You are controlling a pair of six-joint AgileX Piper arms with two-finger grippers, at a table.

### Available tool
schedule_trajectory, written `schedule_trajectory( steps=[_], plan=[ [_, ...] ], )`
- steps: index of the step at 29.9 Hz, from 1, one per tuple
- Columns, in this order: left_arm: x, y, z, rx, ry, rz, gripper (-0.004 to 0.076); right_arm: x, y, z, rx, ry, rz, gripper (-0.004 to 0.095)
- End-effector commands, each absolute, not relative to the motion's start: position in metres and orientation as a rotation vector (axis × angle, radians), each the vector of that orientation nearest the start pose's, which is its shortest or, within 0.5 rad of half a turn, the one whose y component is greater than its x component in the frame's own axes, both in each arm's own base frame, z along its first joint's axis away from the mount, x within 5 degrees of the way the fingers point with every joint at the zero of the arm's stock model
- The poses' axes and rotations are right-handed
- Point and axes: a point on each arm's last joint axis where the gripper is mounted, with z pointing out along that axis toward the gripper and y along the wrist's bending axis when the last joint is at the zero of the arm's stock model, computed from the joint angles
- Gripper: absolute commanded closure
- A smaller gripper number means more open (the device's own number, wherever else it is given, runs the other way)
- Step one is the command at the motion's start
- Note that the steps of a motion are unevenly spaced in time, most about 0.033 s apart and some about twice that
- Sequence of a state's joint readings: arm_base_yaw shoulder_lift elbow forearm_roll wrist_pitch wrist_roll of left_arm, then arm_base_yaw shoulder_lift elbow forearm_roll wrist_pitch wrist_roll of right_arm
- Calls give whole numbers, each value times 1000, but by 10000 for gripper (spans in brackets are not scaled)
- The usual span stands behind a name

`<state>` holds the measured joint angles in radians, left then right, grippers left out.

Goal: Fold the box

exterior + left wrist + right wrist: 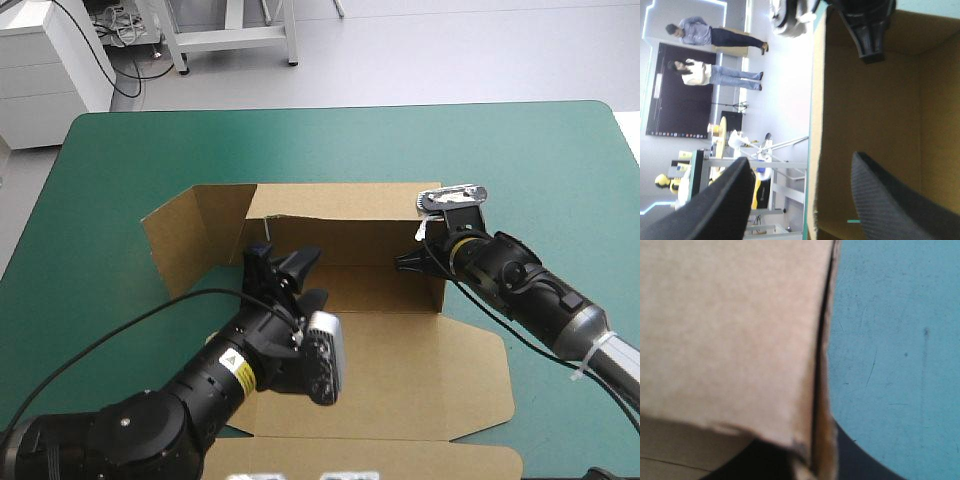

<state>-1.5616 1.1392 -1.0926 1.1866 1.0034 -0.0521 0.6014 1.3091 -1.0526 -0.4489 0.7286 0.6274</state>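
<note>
The brown box (330,225) stands mid-table with its back wall and right wall raised. Its left flap (190,235) splays outward and its lid (420,380) lies flat toward the front. My left gripper (283,262) is open at the box's left end, nothing between its fingers. In the left wrist view the gripper (800,160) points across the box at the back wall (865,125), with the other gripper (867,35) off to the side. My right gripper (412,263) pinches the right wall near its front corner. The right wrist view shows that gripper (812,460) shut on the board (730,330), whose edge runs between the fingers.
Bare teal-green cover (520,160) lies behind and to the right of the box, and shows beside the wall (890,340) in the right wrist view. The lid's front flap (380,460) reaches close to the table's near edge. A white cabinet (40,60) stands off the far left corner.
</note>
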Motion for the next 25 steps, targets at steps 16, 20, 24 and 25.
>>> schedule_trajectory(
  steps=[16, 20, 24, 25],
  plan=[
    [192, -104, 455, 778, 1870, 247, 449, 308, 98, 355, -302, 2576, 79, 930],
    [201, -78, 442, 653, 2070, 131, 482, 330, 96, 330, -335, 2662, 54, 930],
    [201, -63, 434, 547, 2177, 31, 482, 345, 101, 305, -374, 2715, 39, 930],
    [198, -59, 432, 520, 2188, 16, 482, 349, 103, 297, -387, 2734, 35, 930]
  ],
)
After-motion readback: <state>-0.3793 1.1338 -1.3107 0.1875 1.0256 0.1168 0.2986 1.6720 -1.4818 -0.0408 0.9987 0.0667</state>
